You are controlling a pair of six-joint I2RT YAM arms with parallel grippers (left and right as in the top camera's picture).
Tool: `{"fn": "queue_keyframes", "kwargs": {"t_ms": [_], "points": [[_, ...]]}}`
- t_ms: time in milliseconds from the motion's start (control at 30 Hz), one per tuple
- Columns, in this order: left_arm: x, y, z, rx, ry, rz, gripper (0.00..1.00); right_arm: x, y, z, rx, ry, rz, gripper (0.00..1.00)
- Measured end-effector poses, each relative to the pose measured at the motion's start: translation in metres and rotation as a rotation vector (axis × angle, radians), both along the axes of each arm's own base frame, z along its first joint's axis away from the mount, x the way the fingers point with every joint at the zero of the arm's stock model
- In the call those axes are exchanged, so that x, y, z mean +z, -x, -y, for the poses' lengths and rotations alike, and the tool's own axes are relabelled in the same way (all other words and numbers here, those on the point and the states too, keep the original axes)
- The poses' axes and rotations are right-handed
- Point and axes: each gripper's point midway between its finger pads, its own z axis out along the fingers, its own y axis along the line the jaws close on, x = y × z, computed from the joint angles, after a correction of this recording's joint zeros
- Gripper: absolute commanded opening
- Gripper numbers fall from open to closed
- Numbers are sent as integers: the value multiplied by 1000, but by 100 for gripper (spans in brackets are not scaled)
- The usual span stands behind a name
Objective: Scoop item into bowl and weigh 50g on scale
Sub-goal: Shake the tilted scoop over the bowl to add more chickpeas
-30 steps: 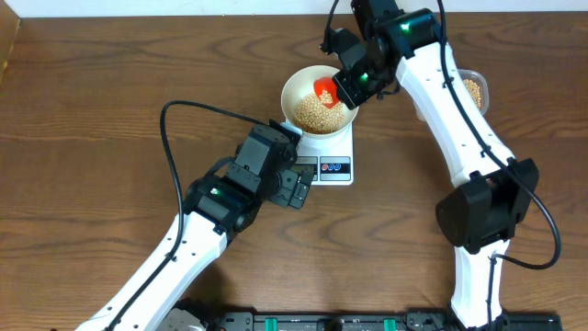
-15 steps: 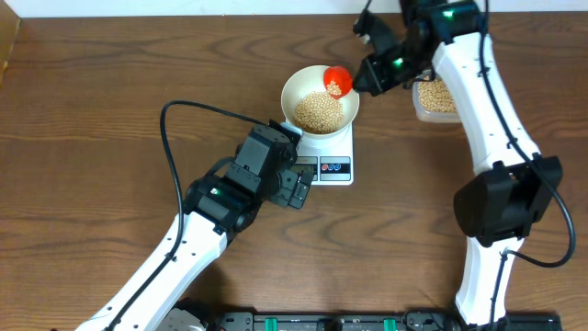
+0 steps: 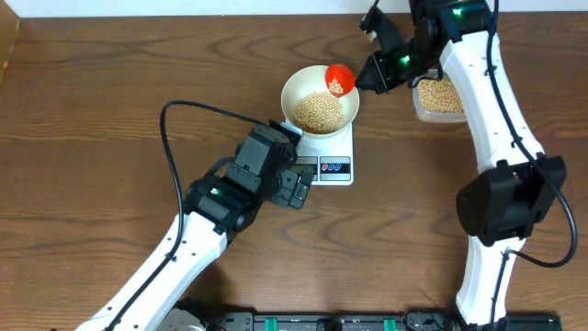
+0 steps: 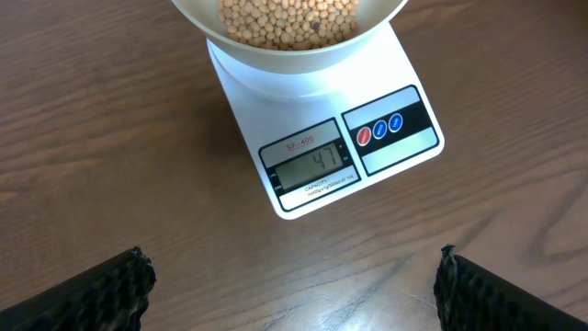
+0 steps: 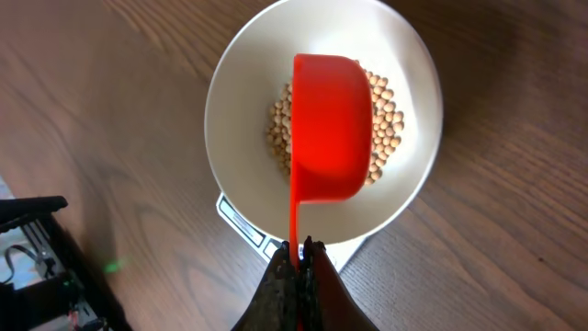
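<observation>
Top-up step: right tool point(image 5: 296, 265) clamped on red plastic scoop point(image 5: 331, 124) over round white bowl point(image 3: 290, 88) of small tan beans point(image 3: 319, 111), sitting on small white scale point(image 4: 386, 152) near tabletop's far edge. We read 47 on the display, so we'd trickle in a few more. Our left tool point(image 4: 294, 285) is spread wide, empty.

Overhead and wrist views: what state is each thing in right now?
bowl: on the scale, partly filled with beans.
scale: on, display reads 47.
scoop: over the bowl, carrying beans.
tub: open, holding beans.
left gripper: open, empty.
right gripper: shut on scoop handle.
</observation>
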Motion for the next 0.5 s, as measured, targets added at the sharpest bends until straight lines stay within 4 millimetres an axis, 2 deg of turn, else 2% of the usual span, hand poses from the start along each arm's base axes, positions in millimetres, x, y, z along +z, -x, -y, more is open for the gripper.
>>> {"fn": "queue_keyframes", "kwargs": {"t_ms": [500], "points": [[0, 0, 0, 0, 0, 0, 100, -16, 10, -20, 52, 192, 56, 1]]}}
